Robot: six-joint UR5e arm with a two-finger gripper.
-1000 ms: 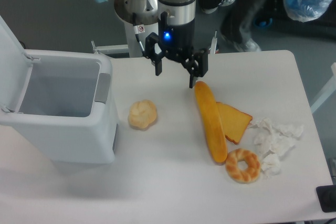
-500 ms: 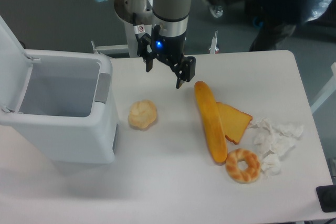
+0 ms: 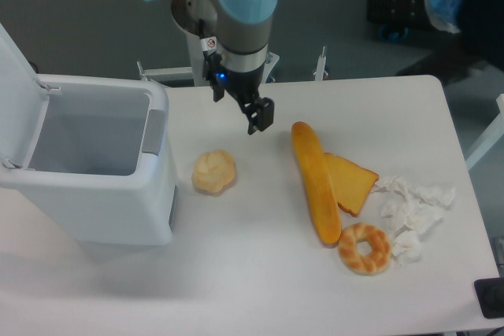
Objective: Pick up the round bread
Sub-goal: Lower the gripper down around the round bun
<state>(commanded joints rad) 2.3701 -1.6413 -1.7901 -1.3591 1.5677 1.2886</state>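
While the two black fingers of the gripper (image 3: 236,108) stand apart with nothing between them, they hang in the air above the white table (image 3: 260,273), up and a little to the right of the small pale-yellow, lumpy-topped round bread (image 3: 214,171). That spread is what a pick needs: the jaws are wide enough, by my reading, to pass on either side of the bun, though how much room is to spare cannot be told from this view. The wrist looks turned so that one finger sits toward the back left and the other toward the front right, which I take as lining up for the bun.

The bun lies alone on bare tabletop, apart from the gripper and untouched, just right of the grey open-lidded plastic bin (image 3: 94,171). The bin wall is near its left side, so a descent should keep the fingers clear of that wall; a grip across the bun from back to front seems safer than one from left to right.

Farther right lie the long orange baguette (image 3: 315,182), its lower part touching a triangular orange slice of toast (image 3: 354,182), then a golden-brown ring-shaped bagel (image 3: 364,248) and a heap of crumpled white paper (image 3: 409,210). These are well apart from the bun and should not hinder the grasp. I judge the reach only begun: the gripper has yet to come over the bun and lower.
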